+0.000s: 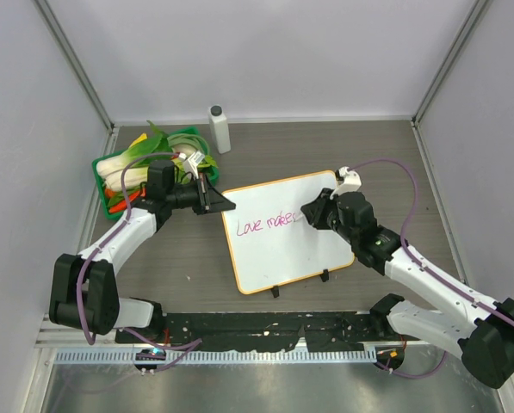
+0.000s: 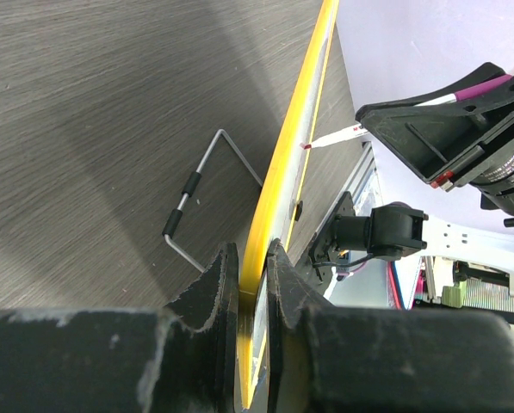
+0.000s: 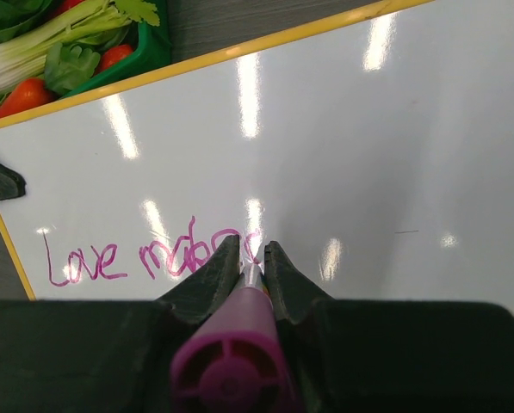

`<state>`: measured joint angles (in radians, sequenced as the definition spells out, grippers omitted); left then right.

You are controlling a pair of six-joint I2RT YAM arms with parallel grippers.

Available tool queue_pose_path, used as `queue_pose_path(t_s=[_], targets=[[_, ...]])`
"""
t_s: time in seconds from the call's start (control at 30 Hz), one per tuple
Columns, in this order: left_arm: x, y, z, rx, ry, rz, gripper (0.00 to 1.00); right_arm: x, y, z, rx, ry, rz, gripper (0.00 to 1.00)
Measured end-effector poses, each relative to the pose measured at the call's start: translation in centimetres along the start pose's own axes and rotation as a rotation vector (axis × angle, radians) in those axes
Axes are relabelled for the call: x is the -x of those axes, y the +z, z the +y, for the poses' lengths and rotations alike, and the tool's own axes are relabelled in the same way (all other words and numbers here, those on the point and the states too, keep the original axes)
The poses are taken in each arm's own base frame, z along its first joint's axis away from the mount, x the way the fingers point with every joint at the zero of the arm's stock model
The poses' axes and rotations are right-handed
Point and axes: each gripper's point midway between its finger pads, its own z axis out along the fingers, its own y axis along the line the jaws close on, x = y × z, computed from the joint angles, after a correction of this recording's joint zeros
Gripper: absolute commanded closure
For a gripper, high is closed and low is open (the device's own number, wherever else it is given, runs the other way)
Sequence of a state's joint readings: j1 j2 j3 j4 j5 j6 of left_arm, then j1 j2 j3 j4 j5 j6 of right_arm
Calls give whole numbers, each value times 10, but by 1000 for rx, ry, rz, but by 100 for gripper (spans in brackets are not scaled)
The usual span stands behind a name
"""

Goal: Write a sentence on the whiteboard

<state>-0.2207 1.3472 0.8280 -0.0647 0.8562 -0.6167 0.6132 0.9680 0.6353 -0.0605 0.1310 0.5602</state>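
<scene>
Left gripper (image 1: pixel 226 205) clenched on ten o'clock corner of white orange-framed rectangular whiteboard (image 1: pixel 300 258), lying centre. Pink cursive sentence (image 1: pixel 265 224) reads "Love makes". Right gripper (image 1: pixel 306 215) grasps magenta plastic marker (image 3: pixel 231 361) at its three o'clock end. Risk: board slipping under pen pressure, distorting lettering

Bright, even light falls from overhead. The whiteboard (image 3: pixel 394 146) throws back long white glare streaks across its face; beside its edge the table (image 2: pixel 110 103) carries a soft diagonal shadow. The overhead view is sharp.
</scene>
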Motion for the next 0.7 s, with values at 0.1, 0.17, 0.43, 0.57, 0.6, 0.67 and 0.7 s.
queue_pose_path(t_s=[0.1, 0.17, 0.43, 0.57, 0.6, 0.67, 0.7], targets=[[0, 0, 0, 0, 0, 0, 100, -2, 0, 2, 16, 0, 11, 98], [0, 0, 0, 0, 0, 0, 100, -4, 0, 4, 26, 1, 15, 99], [0, 0, 0, -1, 1, 0, 100, -3, -2, 8, 42, 29, 15, 99], [0, 0, 0, -1, 1, 0, 100, 12, -13, 13, 76, 65, -30, 99], [0, 0, 0, -1, 1, 0, 100, 27, -23, 16, 101, 91, -79, 99], [0, 0, 0, -1, 1, 1, 100, 32, -26, 16, 105, 101, -92, 99], [0, 0, 0, -1, 2, 1, 100, 35, -27, 15, 105, 107, -100, 99]])
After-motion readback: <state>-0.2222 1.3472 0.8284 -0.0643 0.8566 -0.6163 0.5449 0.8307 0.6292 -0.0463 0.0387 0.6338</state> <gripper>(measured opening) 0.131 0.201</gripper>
